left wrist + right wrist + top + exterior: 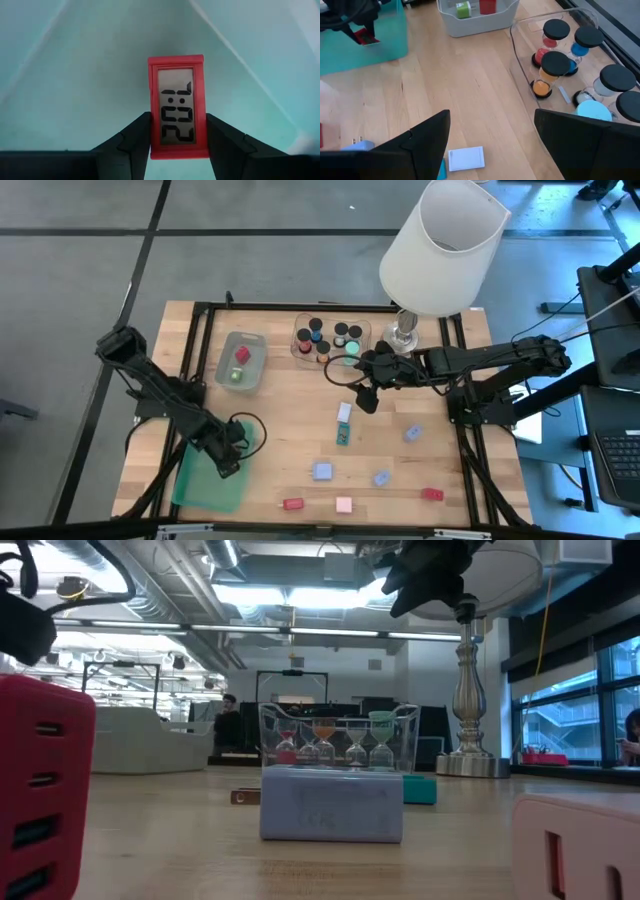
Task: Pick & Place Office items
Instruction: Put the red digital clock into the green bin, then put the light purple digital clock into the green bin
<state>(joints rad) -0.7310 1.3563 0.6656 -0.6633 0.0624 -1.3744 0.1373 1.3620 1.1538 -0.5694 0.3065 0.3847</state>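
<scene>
My left gripper point(228, 452) is over the green tray point(205, 480) at the table's near left and is shut on a small red digital clock point(177, 105); the right wrist view shows that clock point(364, 35) too. My right gripper point(362, 380) hangs open above the table's middle. It is beside the clear tray point(330, 340) of small sand timers with dark caps point(555, 62). Below it lies a flat white item point(466, 158). More small blocks lie loose near the table's near edge: pale blue point(322, 471), red point(293, 504) and pink point(344, 504). My left gripper pinches the red clock between its two fingers point(135, 142), one on each long side of the red frame point(152, 145), at the end nearest the wrist. The fingers come from above, pointing down at the green tray. The display faces the wrist camera. Whether the clock's far end touches the tray, I cannot tell.
A grey tray point(241, 362) at the far left holds a red and a green block. A big white-shaded lamp point(440, 245) stands at the far right, its metal base point(470, 730) just right of the clear tray. A teal item point(344, 423) and further blocks point(412, 433) point(432, 494) lie right of centre.
</scene>
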